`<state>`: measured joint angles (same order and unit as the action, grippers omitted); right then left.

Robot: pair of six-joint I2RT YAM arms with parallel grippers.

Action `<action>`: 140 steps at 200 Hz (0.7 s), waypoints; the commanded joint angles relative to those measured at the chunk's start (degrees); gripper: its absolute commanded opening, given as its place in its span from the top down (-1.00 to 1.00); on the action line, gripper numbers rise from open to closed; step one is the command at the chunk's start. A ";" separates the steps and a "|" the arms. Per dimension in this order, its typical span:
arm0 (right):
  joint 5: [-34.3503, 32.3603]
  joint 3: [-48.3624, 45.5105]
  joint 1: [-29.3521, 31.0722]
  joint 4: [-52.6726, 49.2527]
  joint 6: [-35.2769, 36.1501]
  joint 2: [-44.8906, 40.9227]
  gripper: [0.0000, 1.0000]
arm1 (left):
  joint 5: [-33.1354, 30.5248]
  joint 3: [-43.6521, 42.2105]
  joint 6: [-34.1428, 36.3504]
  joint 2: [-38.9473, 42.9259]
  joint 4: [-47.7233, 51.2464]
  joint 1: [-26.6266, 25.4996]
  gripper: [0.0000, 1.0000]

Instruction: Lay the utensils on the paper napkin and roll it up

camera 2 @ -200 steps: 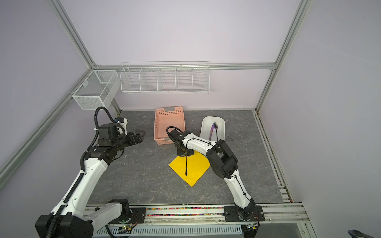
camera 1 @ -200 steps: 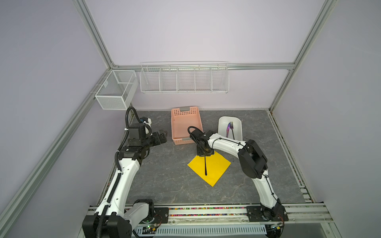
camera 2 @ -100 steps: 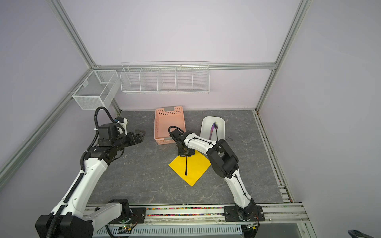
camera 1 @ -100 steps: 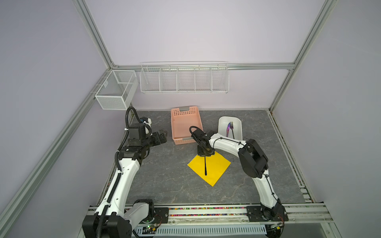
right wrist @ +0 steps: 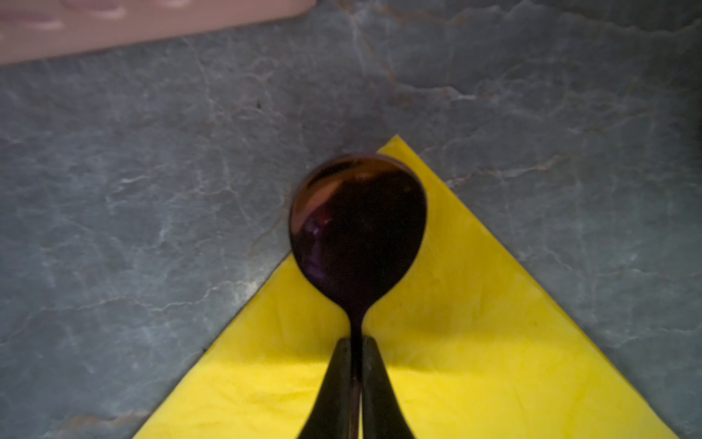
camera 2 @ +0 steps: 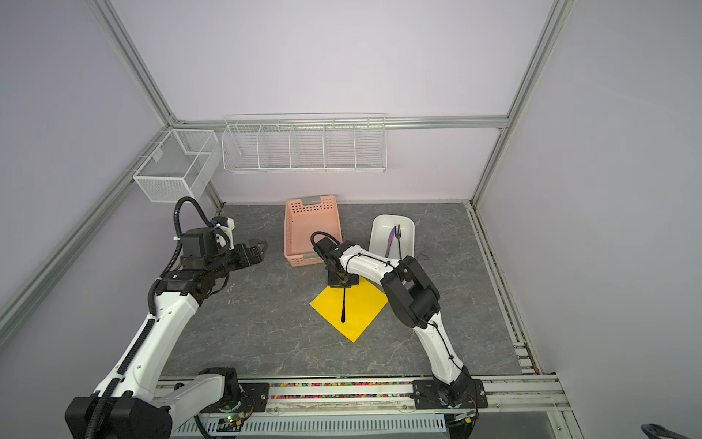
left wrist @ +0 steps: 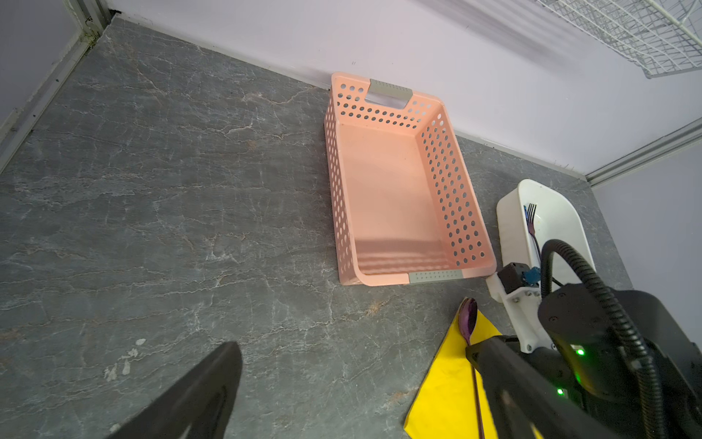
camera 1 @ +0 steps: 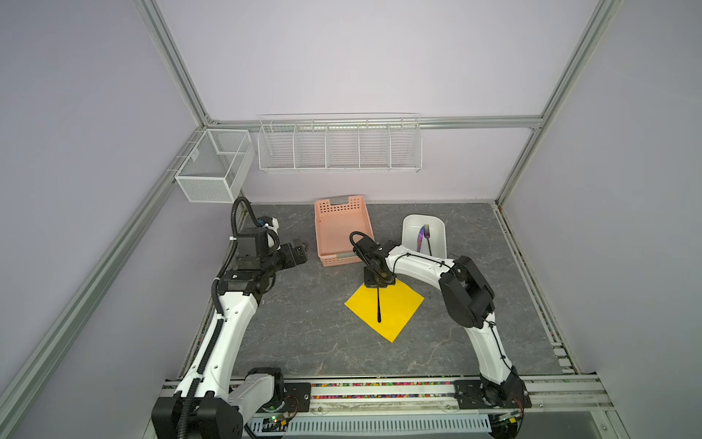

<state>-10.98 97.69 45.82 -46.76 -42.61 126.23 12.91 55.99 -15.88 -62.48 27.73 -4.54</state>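
The yellow paper napkin (camera 1: 397,313) (camera 2: 362,309) lies as a diamond on the grey table. A dark spoon (camera 1: 379,308) (camera 2: 343,306) lies across it, its glossy bowl (right wrist: 359,228) (left wrist: 468,317) over the far corner. My right gripper (camera 1: 378,283) (camera 2: 343,281) (right wrist: 356,346) points down and is shut on the spoon's thin neck. A fork (camera 1: 428,237) (camera 2: 398,235) and a knife (camera 1: 421,240) (camera 2: 390,240) lie in the white tub (camera 1: 412,228) (camera 2: 380,232). My left gripper (camera 1: 302,249) (camera 2: 258,249) (left wrist: 349,353) hangs open and empty, left of the pink basket.
A pink perforated basket (camera 1: 340,232) (camera 2: 309,228) (left wrist: 387,190) stands empty behind the napkin, with the white tub (left wrist: 509,216) to its right. A wire rack (camera 1: 338,146) and a mesh box (camera 1: 212,171) hang on the walls above the table.
The right jaws have closed the last bit onto the spoon's neck. Spoon and napkin lie where they were. The left arm has not moved.
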 commanded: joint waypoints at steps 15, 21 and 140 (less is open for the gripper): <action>0.28 -0.80 -0.29 1.32 0.57 -1.79 0.85 | -0.59 -0.53 -0.12 0.25 0.22 0.23 -0.95; 0.31 -0.71 -0.35 1.39 0.60 -1.78 0.85 | -0.61 -0.53 -0.10 0.22 0.22 0.23 -0.95; 0.98 -7.11 -0.30 0.66 -0.76 -3.58 0.87 | -0.65 -0.58 -0.03 -0.19 0.23 0.23 -0.95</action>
<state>-10.22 95.04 45.82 -43.57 -41.67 124.84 12.86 55.99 -15.88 -62.50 27.75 -4.54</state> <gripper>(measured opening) 0.068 0.975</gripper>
